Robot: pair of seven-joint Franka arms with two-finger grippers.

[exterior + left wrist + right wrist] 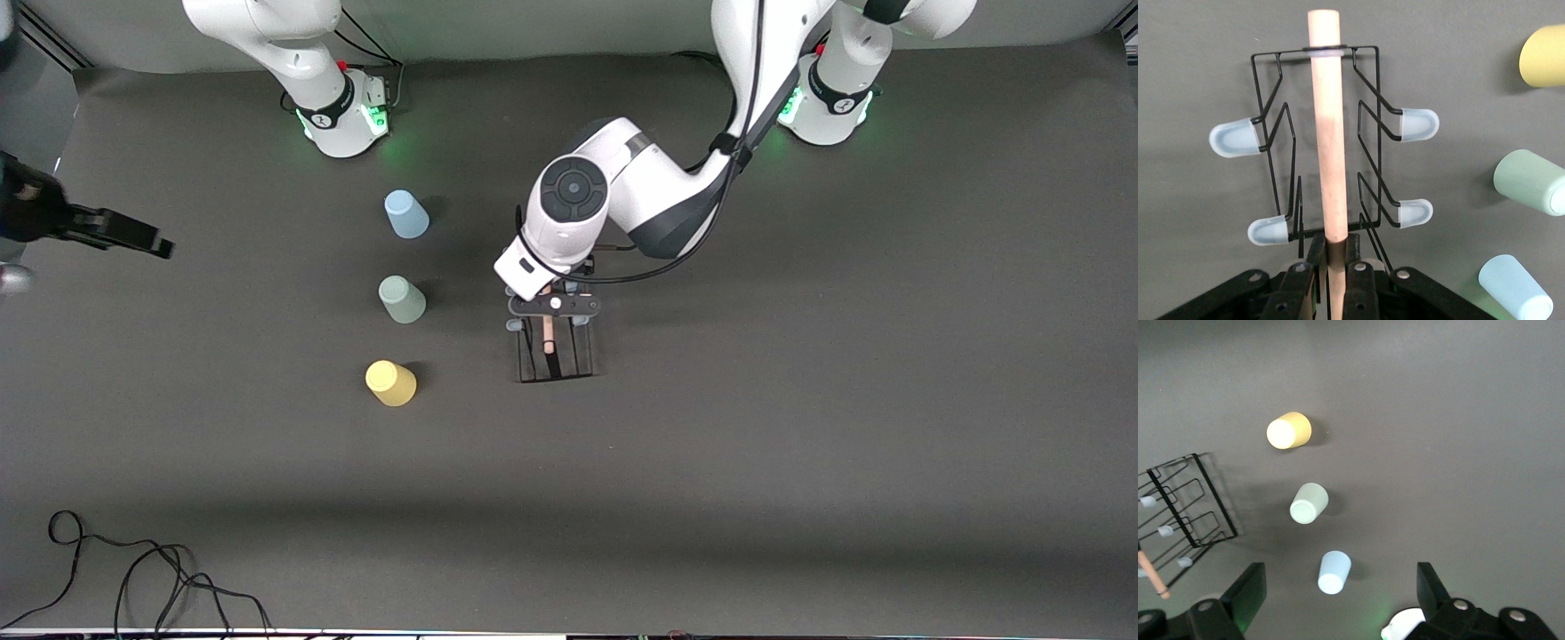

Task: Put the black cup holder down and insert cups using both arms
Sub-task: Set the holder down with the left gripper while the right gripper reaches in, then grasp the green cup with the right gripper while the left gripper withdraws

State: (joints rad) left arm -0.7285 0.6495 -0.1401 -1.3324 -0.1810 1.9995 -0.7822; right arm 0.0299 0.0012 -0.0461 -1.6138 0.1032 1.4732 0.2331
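the left gripper (1331, 280) is clamped on the wooden rod handle (1328, 127) of the black cup holder (555, 354), carrying it by its top near the table's middle. the blue cup (406, 214), grey-green cup (403, 299) and yellow cup (390, 383) stand upside down in a row toward the right arm's end, well apart from the holder. there the right gripper (1338, 603) moves over the table edge, fingers spread wide and empty, seemingly ready for the cups.

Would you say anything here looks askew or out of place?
Nothing stands out. The left gripper is shut on the black cup holder's wooden handle; three cups stand in a tidy row; the right gripper is moving, open.
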